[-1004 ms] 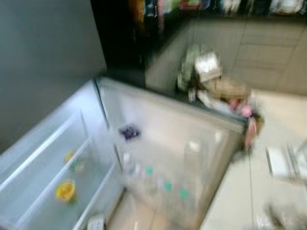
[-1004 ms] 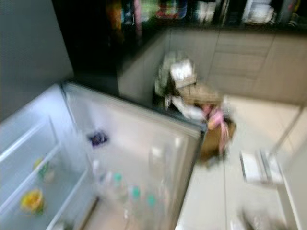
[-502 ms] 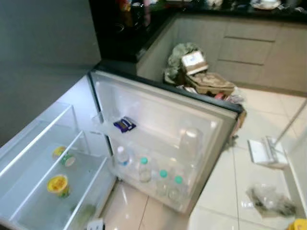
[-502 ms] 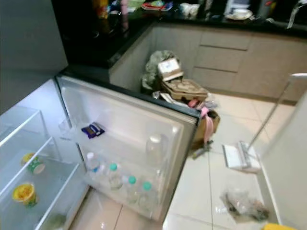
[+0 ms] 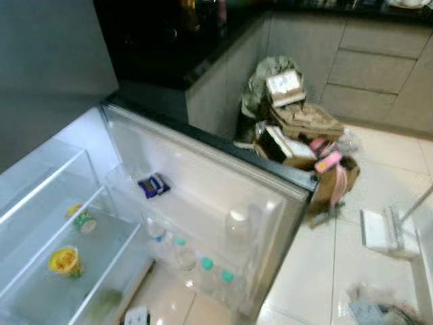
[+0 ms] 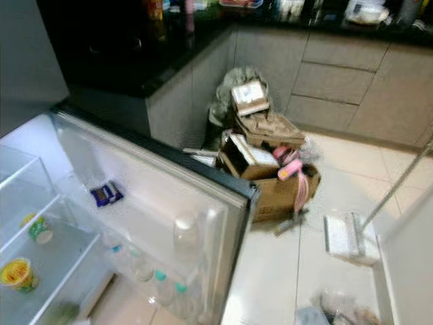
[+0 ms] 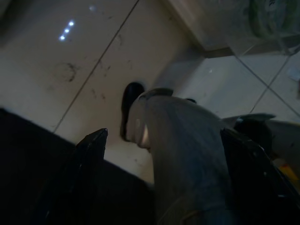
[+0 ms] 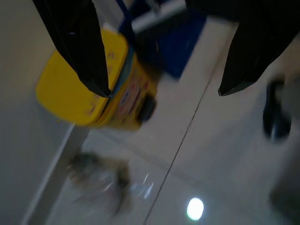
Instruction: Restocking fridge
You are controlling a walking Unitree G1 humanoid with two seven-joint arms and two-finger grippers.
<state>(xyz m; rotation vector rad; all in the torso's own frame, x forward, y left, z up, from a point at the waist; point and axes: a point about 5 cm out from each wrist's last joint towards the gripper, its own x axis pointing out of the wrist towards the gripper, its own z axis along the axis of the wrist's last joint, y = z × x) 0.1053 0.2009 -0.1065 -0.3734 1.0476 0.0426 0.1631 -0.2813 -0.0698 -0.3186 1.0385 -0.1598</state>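
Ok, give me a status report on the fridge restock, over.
Left gripper and right gripper jaws open, empty, hanging over floor tiles. Fridge door open, bottles in its lower rack. Yellow container on floor under right gripper.

The head views are softly blurred; the fridge interior (image 5: 47, 223) glows bright at lower left, the upper left stays dark. Wrist views are dim, with lamp glare on floor tiles (image 8: 194, 207).

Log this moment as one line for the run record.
fridge door: open | door shelf: bottles | inside: cups | left gripper: open, empty, hanging | right gripper: open, empty, above yellow container
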